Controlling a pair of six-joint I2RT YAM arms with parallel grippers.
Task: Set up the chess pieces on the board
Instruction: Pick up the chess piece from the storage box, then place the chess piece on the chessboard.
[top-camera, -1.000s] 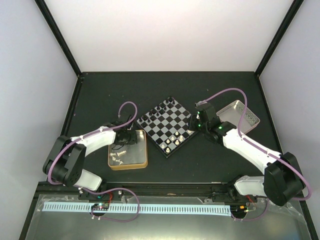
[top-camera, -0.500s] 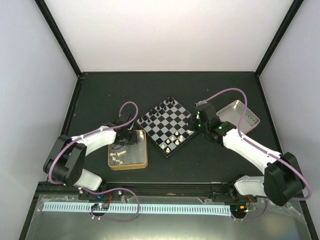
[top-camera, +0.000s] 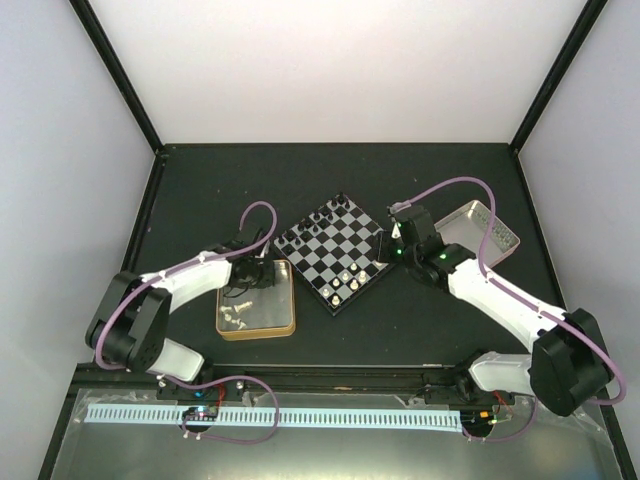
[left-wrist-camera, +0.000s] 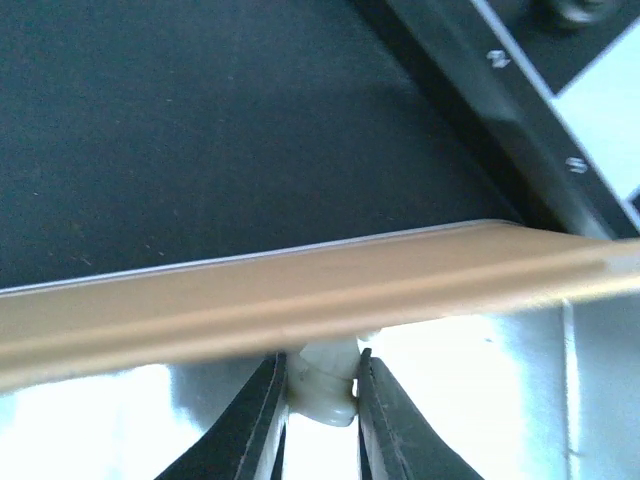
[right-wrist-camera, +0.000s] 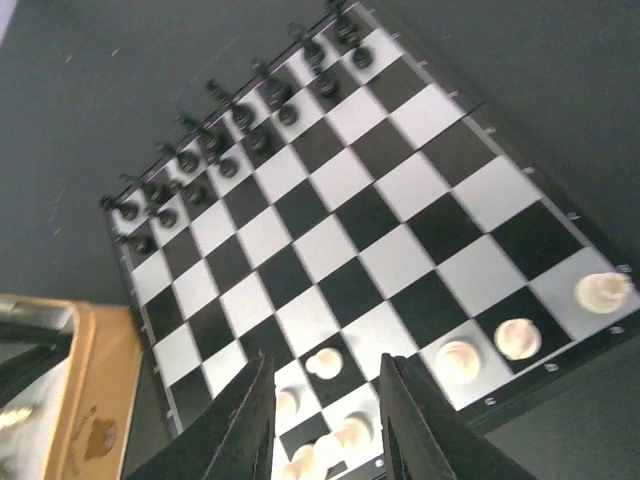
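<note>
Between the left tool's (left-wrist-camera: 321, 365) fingers, inside the tin (left-wrist-camera: 300, 295), sits a white piece (left-wrist-camera: 322, 395), gripped tight just under the gold edge. Loose pieces (top-camera: 234, 314) lie in the tin nearer that arm's base. Under the right tool (right-wrist-camera: 325, 370), parted and holding nothing, the board (right-wrist-camera: 340, 230) rests on the tabletop (top-camera: 300, 180), with white pieces (right-wrist-camera: 460, 355) by its tips and black pieces (right-wrist-camera: 230, 125) along the far edge.

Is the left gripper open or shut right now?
Shut on a white piece: left gripper fingers press both its sides, by the gold tin.
</note>
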